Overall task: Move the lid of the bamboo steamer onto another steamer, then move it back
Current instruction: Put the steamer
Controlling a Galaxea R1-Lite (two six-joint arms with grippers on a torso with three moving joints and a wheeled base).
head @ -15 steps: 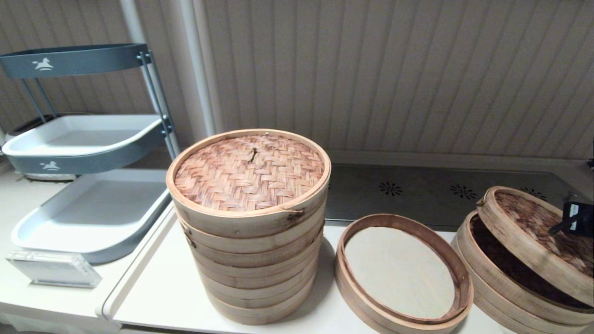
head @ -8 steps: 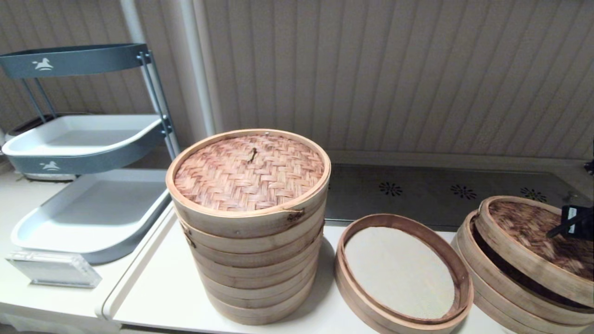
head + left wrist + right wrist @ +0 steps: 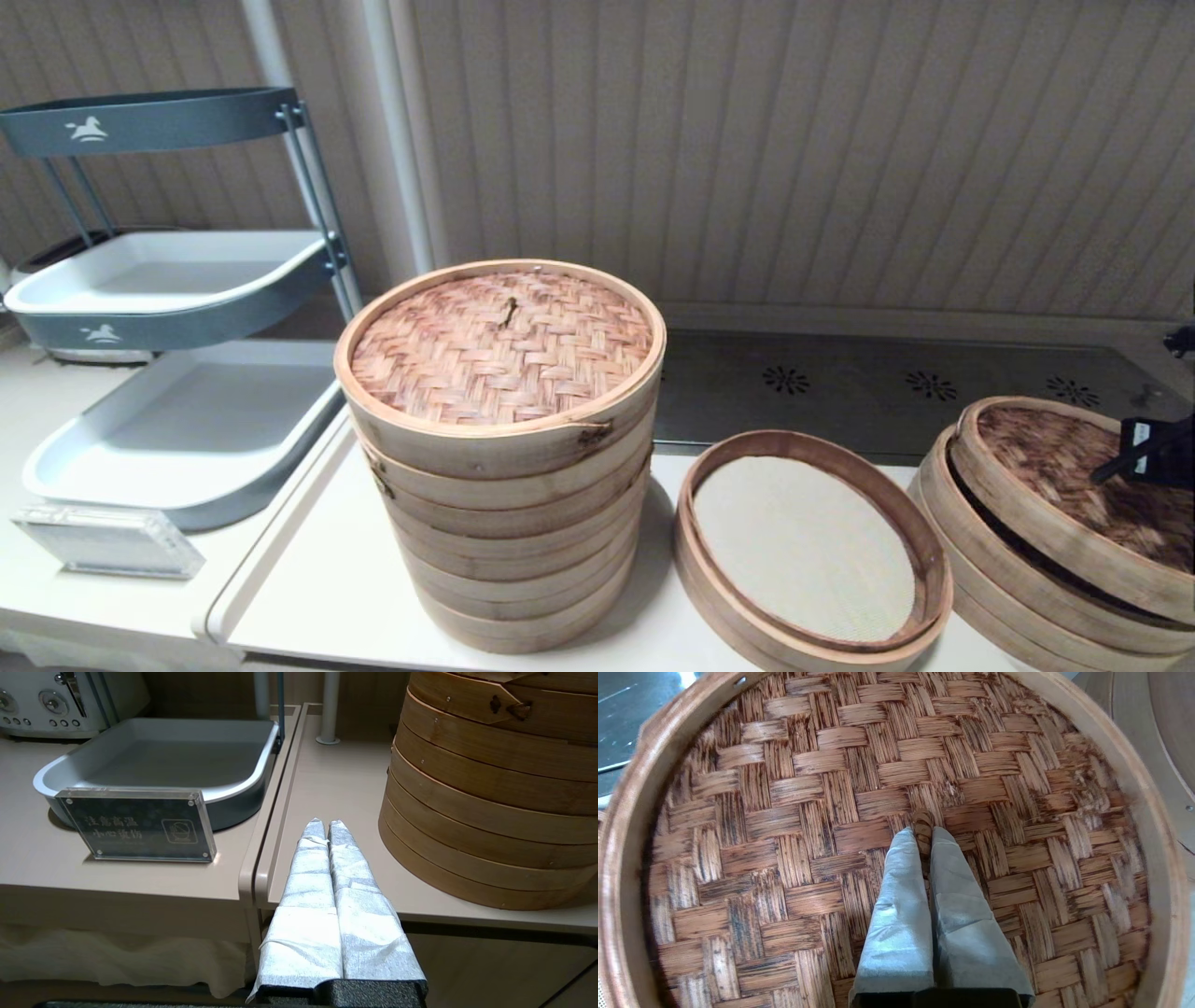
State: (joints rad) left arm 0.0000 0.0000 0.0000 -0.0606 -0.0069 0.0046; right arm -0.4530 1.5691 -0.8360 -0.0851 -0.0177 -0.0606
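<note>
Head view: at the far right edge, the right gripper [image 3: 1120, 459] meets the centre of the bamboo steamer lid [image 3: 1074, 476], a dark woven disc in a pale hoop. The lid sits tilted on a low bamboo base [image 3: 971, 579], its side away from the claw raised, with a dark gap showing beneath. Just beside that base, further from the claw, lies another steamer [image 3: 812, 551], shallow and open, its pale mesh floor bare. Beyond it stands a tall tiered steamer [image 3: 504, 467] with a reddish woven lid. Grey trays on a rack [image 3: 177, 280] lie furthest away.

Left wrist view: the left gripper [image 3: 322, 828] hangs idle at the counter's front edge, its two wrapped fingers pressed together on nothing. The tall tiered steamer stands close on one side; a small acrylic sign [image 3: 135, 823] and a grey tray are on the other.

Right wrist view: the dark weave fills the frame. The claw's wrapped fingers [image 3: 901, 896] are closed on the small knot handle [image 3: 923, 828], which pokes out between their tips.

Judging progress: the lid is gripped but not resting on the shallow steamer, and nothing shows whether that transfer has happened. It could be early or near the end.
</note>
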